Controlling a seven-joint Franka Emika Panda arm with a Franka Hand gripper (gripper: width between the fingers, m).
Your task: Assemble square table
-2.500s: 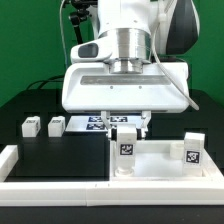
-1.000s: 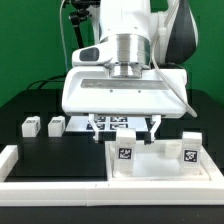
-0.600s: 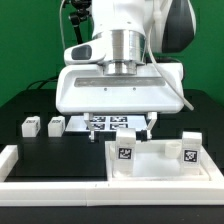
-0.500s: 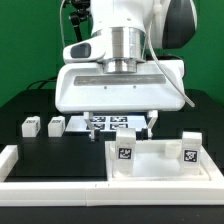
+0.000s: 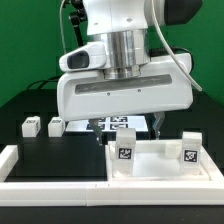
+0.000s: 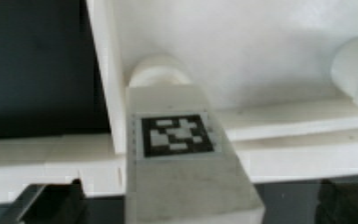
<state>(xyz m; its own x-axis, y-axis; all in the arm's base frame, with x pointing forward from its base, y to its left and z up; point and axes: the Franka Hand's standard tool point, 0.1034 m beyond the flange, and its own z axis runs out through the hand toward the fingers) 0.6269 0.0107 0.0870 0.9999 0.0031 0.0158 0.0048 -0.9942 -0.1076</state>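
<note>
Nearest, at five o'clock, the square table (image 5: 160, 168) lies flat with two leg blocks (image 5: 125, 153) standing on it. Two loose legs (image 5: 30, 127) sit at nine o'clock. My gripper (image 5: 125, 124) hangs wide open and empty around the top of the left standing leg.

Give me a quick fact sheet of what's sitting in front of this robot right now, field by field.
pincer: open, holding nothing, hanging around the top of the left standing leg
slab: lying flat at the exterior view's right
standing legs: two, upright on the slab, tags facing the camera
loose legs: two, side by side at the exterior view's left, apart from the slab
marker board: behind the slab, partly hidden by the arm
rail: along the front edge
</note>
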